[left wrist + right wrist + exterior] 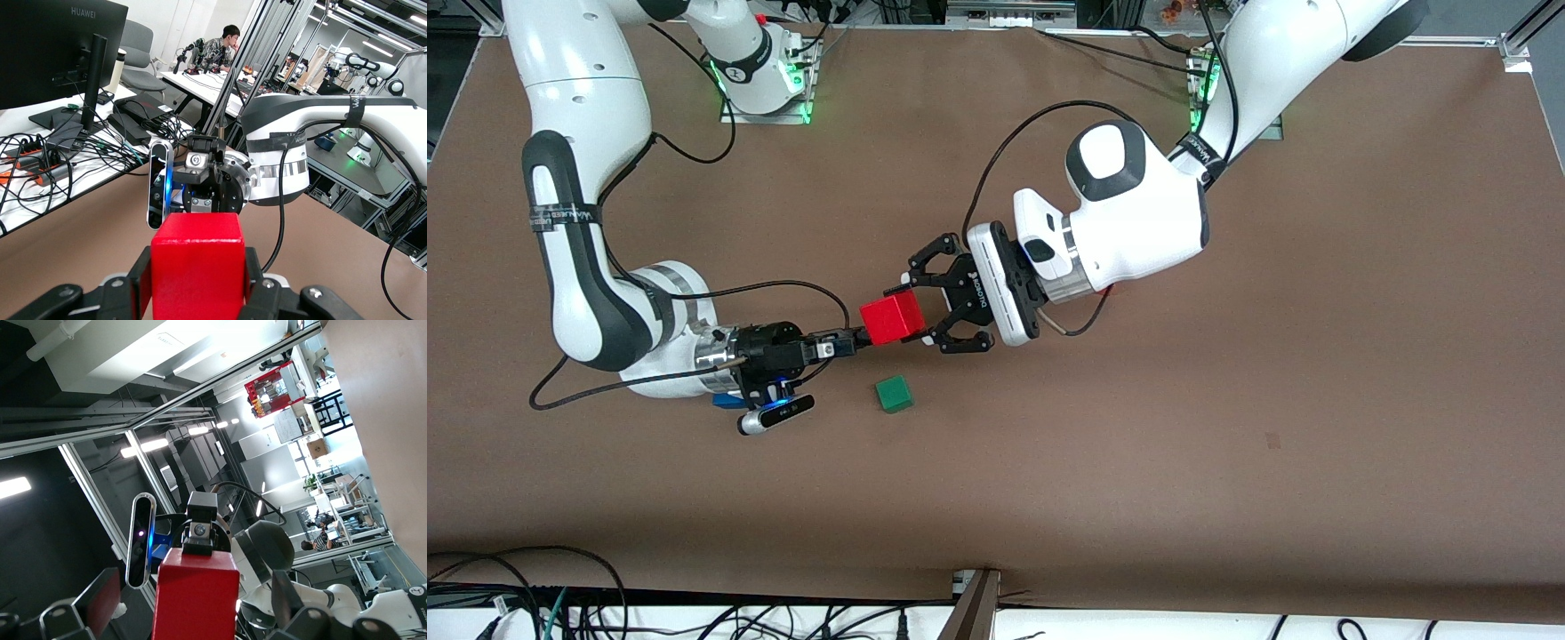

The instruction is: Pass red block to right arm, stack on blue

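The red block point(889, 318) hangs in the air over the middle of the table, with my left gripper point(913, 315) shut on it. In the left wrist view the red block point(197, 260) sits tight between the black fingers point(140, 283). My right gripper point(864, 336) points at the block from the right arm's end and is open. In the right wrist view its fingers point(100, 600) stand on either side of the red block point(197, 600) with gaps. A corner of the blue cube point(724, 400) shows from under the right wrist.
A green cube point(894, 393) lies on the brown table point(1227, 427), just nearer to the front camera than the held block. Cables trail from both wrists. Wide bare table lies toward the left arm's end and along the front edge.
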Action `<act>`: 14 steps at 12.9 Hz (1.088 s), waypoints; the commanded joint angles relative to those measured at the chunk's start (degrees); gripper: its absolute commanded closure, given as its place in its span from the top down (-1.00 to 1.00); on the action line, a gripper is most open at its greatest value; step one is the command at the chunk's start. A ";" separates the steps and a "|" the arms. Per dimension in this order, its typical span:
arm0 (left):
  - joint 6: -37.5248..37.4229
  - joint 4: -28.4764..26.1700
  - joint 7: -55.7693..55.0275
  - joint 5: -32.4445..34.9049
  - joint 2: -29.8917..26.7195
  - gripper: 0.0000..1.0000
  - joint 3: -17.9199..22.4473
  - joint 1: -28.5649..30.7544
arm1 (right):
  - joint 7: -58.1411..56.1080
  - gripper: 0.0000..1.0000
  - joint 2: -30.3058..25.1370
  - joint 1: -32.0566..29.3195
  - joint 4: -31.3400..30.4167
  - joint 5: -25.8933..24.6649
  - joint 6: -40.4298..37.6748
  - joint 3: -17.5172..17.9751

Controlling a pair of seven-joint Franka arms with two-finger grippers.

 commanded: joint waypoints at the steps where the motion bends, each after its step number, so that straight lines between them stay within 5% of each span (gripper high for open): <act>1: 0.26 3.21 0.68 -1.59 1.18 -0.84 0.60 -1.68 | -0.81 1.00 0.56 -0.14 0.61 1.51 -2.02 0.25; 9: 0.35 4.53 0.68 -1.50 1.79 -0.84 3.06 -3.80 | -0.55 0.81 0.47 -0.06 0.69 1.51 -1.94 0.25; 14: 0.44 4.62 0.68 -1.59 1.79 -0.84 3.06 -3.88 | -0.64 0.50 0.56 -0.06 0.69 1.51 -1.94 0.25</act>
